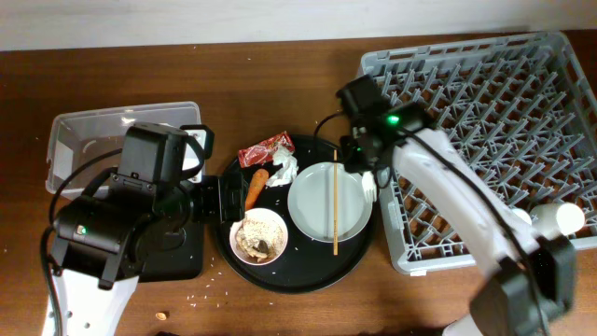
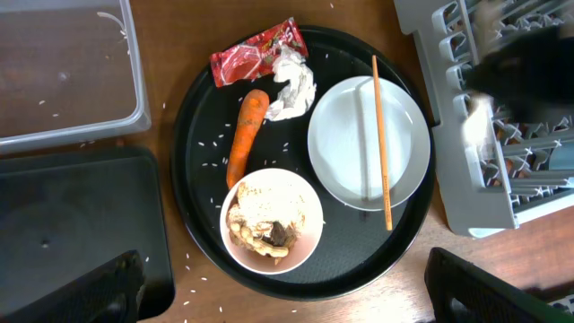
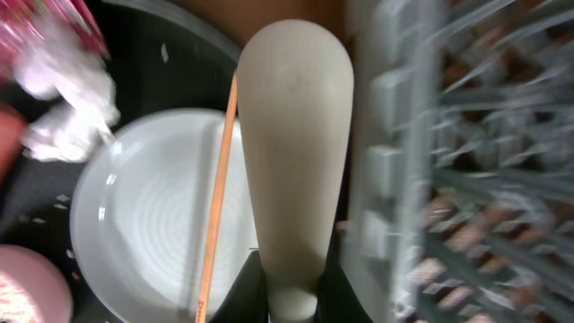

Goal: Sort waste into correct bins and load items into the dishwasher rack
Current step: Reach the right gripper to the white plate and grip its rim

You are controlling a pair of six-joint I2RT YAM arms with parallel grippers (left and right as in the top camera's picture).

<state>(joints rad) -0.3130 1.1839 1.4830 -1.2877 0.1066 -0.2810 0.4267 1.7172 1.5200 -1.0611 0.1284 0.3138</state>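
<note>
— Right wrist view: is the right gripper [image 3: 291, 289] clamped on the white utensil [image 3: 291, 135]?
— Yes, between white plate [image 3: 152, 215] and grey rack [image 3: 430, 179]. Swing right, lay it flat inside before releasing.

Red wrapper [image 2: 256, 54], orange carrot [image 2: 245, 135], white plate [image 2: 341, 148], grey lattice rack [image 1: 504, 103].

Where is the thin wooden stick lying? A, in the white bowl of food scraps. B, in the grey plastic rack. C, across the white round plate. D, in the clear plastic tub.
C: the thin wooden stick lies across the white round plate, its lower end past the rim over the large round black tray.
</note>
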